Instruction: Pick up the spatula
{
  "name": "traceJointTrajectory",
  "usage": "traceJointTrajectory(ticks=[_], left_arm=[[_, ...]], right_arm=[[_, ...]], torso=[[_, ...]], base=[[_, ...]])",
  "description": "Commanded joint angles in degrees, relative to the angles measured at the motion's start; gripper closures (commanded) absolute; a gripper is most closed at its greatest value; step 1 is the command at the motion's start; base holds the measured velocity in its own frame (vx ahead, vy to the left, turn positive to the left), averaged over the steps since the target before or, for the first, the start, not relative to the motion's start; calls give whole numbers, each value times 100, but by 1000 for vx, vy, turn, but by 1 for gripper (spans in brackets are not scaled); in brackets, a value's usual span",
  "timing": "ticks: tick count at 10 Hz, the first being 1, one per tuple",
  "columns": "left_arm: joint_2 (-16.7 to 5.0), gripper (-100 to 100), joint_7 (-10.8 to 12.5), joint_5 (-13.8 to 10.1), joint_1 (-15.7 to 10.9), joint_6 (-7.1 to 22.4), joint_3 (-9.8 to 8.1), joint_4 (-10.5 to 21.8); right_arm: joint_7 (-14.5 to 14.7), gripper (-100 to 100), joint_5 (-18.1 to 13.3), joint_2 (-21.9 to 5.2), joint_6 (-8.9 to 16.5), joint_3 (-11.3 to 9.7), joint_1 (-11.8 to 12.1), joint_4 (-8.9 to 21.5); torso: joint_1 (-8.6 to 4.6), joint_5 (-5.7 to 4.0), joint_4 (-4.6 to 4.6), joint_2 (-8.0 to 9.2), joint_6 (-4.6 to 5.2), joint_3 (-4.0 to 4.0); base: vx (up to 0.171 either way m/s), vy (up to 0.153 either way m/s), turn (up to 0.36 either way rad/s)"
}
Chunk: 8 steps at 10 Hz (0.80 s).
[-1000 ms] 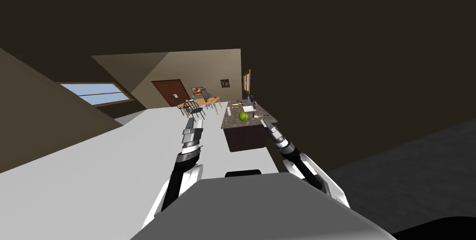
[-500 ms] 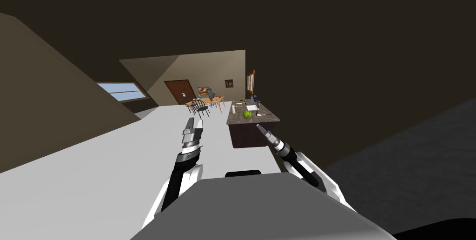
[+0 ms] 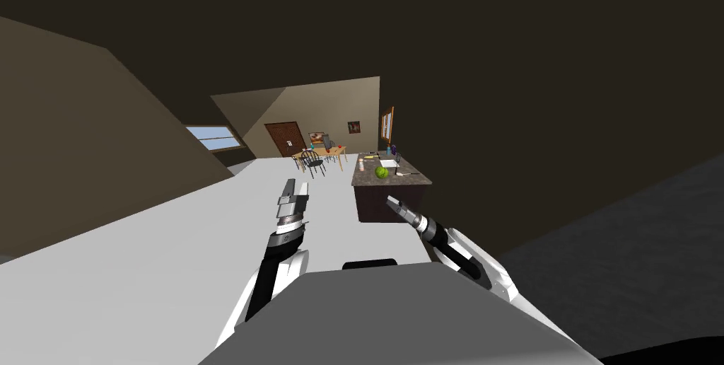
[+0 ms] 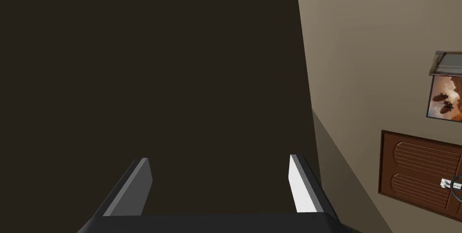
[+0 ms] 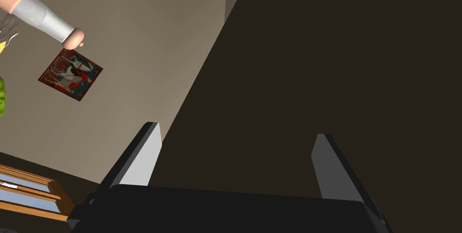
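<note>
A dark-topped counter (image 3: 417,178) stands ahead of me on the right. On it lie a green round fruit (image 3: 382,172), a white flat item (image 3: 389,163) and a pale upright shaker or mill. A small pale utensil (image 3: 405,173), possibly the spatula, lies near the counter's near right corner; it is too small to be sure. My right gripper (image 3: 390,200) hangs open and empty in front of the counter's dark side. In the right wrist view the shaker or mill is at the upper left, off to the side of that gripper's fingers. My left gripper (image 3: 295,185) (image 4: 219,158) is open and empty over the white floor, left of the counter.
A wooden table with chairs (image 3: 322,154) stands at the far end by a brown door (image 3: 286,138). A window (image 3: 212,136) is on the left wall. A dark wall (image 3: 551,134) runs close along the right side. White floor (image 3: 177,240) stretches between me and the counter.
My whole view has shifted: the counter now looks smaller and farther right. My right gripper has dropped from the counter's near edge to in front of its dark side. The left arm kept its pose.
</note>
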<state>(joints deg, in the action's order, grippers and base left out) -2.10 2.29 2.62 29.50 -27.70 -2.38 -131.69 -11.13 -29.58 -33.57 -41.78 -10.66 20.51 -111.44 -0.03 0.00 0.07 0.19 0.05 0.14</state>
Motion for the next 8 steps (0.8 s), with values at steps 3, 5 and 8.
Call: traceJointTrajectory(ticks=[3,5,8], left_arm=[[0,0,0,0,0,0,0,0],[0,0,0,0,0,0,0,0],[0,0,0,0,1,0,0,0]], right_arm=[[-43,-100,-549,-524,-299,-239,-335,620],[-53,-100,-870,-763,-427,-351,-494,882],[-55,-100,-1246,-1077,-552,-460,-656,1302]], torso=[[5,1,0,3,0,1],[6,1,0,1,1,0],[-8,-2,-2,-8,2,-5]], base=[[-61,56,184],[-47,60,159],[-31,35,97]])
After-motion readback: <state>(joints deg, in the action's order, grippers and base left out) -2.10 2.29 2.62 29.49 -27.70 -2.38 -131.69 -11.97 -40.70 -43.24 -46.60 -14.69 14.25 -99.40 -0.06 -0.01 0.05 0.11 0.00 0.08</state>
